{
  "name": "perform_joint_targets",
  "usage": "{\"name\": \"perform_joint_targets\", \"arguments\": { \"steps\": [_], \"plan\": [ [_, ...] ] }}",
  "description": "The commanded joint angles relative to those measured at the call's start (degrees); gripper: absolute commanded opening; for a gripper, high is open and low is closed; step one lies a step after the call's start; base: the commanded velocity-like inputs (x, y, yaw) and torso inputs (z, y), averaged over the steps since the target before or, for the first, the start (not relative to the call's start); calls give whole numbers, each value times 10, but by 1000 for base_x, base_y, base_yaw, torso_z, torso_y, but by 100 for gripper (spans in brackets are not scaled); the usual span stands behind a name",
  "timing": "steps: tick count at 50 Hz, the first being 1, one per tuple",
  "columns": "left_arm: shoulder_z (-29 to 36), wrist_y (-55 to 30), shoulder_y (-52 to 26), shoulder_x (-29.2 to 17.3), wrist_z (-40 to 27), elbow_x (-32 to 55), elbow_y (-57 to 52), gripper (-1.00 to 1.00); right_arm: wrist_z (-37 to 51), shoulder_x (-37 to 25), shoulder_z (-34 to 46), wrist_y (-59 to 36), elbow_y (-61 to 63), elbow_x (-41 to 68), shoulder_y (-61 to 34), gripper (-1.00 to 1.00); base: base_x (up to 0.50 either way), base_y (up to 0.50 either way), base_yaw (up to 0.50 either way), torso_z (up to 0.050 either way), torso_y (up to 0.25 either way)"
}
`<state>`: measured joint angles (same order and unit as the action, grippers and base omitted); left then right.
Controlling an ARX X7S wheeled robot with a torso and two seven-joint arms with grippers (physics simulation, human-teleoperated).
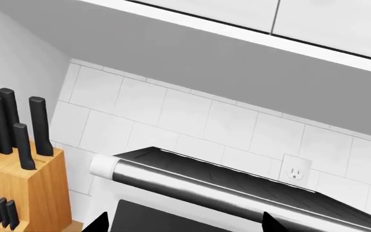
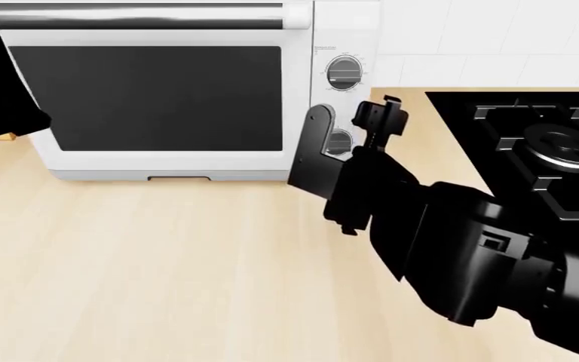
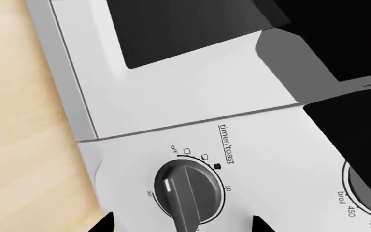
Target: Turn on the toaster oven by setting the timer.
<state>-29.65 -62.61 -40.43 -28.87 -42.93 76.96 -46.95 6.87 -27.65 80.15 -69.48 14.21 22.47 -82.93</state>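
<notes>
Standing on a pale wood-grain counter (image 2: pixel 169 264) against a white tiled wall (image 1: pixel 192 116), items run as follows.

Knife block (image 1: pixel 18 188): light wood, angular, holding black-handled knives (image 1: pixel 18 130) in its slots, beside the oven's left end.

Left gripper (image 1: pixel 182 224): only two black fingertips show at the frame edge in its wrist view, set wide apart with nothing between; in the head view a black mass sits at the far left.

Toaster oven (image 2: pixel 169 151): white, boxy, smooth; dark glass door (image 2: pixel 148 98), rectangular with rounded corners; polished silver bar handle (image 2: pixel 129 15) across the top. Placed at the back of the counter, left of the hob.

Upper knob (image 2: pixel 345 73): grey, round, on the white control panel.

Timer knob (image 3: pixel 189 191): dark, round with a raised grip bar, labelled "timer/toast", white marker near 30. The right gripper's (image 3: pixel 182 224) black fingertips straddle it, open, not closed on it.

Hob (image 2: pixel 531 143): black, glossy, with grates, far right.

Outlet (image 1: pixel 295 171): white, on the tiles.

Open counter lies in front of the oven.
</notes>
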Motion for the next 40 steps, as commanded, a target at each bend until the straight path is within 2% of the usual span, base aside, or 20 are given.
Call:
{"name": "perform_joint_targets", "arguments": {
  "steps": [1, 40],
  "plan": [
    [-2, 4, 3, -3, -4, 6, 0, 100, -4, 5, 5, 9, -11, -4, -3, 100, 0, 0, 0, 0, 0],
    [2, 19, 11, -9, -6, 5, 2, 100, -4, 20, 13, 22, -44, -9, 6, 100, 0, 0, 0, 0, 0]
  ]
}}
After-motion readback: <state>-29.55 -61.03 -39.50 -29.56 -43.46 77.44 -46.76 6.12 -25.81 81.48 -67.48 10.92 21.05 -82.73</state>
